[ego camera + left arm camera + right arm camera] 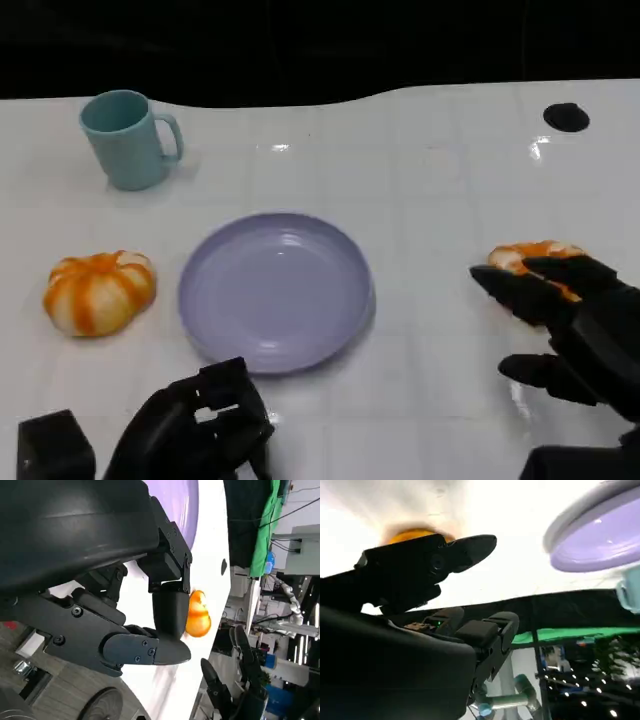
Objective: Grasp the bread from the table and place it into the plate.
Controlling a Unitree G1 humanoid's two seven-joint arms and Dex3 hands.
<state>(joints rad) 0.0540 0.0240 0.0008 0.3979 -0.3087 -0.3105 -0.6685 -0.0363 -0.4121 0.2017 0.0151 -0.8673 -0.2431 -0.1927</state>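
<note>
From the head view: right hand (570, 320), black and hard-shelled, fingers spread, reaching over an orange-and-white glazed bread (530, 258) lying on the table just beyond the fingertips; whether touching cannot be told, but not yet closed around it. Well off to that hand's inner side, a round, shallow lavender plate (275, 290), smooth and glossy, bare inside. Left hand (195, 430) low at the near edge of the plate, fingers curled in, holding nothing. Beyond and outward of the left hand, a second rounded bread (98, 290), pumpkin-shaped with orange and white ribs, and farther still a matte teal mug (128, 138) standing upright with its handle turned toward the plate. White glossy table (430, 180) marked with faint tile lines, a small black disc (566, 117) far past the right hand. From the left wrist view: left hand (130, 615) bulky and dark, fingers folded close together, partly covering the orange bread (200, 617) across the table, with the plate's (187, 505) purple rim beside the shell. From the right wrist view: right hand (427, 572) with a pointed finger stretched over the bread (412, 534), only an orange sliver showing; plate (595, 540) off past the fingertips, blurred.
</note>
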